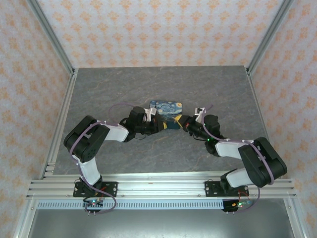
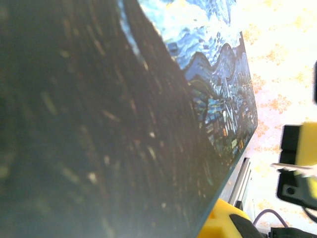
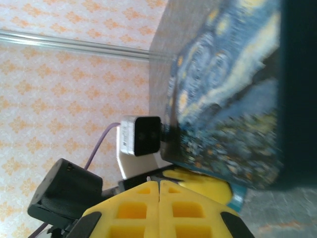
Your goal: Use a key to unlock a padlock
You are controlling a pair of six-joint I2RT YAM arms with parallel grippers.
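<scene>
The small blue padlock (image 1: 173,126) sits just below the front edge of the swirl-patterned box (image 1: 167,110), at the tip of my left gripper (image 1: 166,125), which looks shut on it. In the right wrist view a teal bit of the padlock (image 3: 238,198) peeks out beside a yellow left finger (image 3: 203,186). My right gripper (image 1: 182,121) faces it from the right, a short gap away. Its jaws (image 3: 158,182) are pressed together on the key (image 3: 148,179), a thin metal sliver that also shows as a pale blade (image 2: 290,167). The box (image 2: 213,74) hides most of the left gripper's fingers.
The box (image 3: 233,99) lies mid-table between both wrists. The left wrist camera (image 3: 141,135) is close in front of the right fingers. Grey tabletop (image 1: 163,84) stretches behind the box, with metal frame posts (image 1: 52,37) and patterned walls around it.
</scene>
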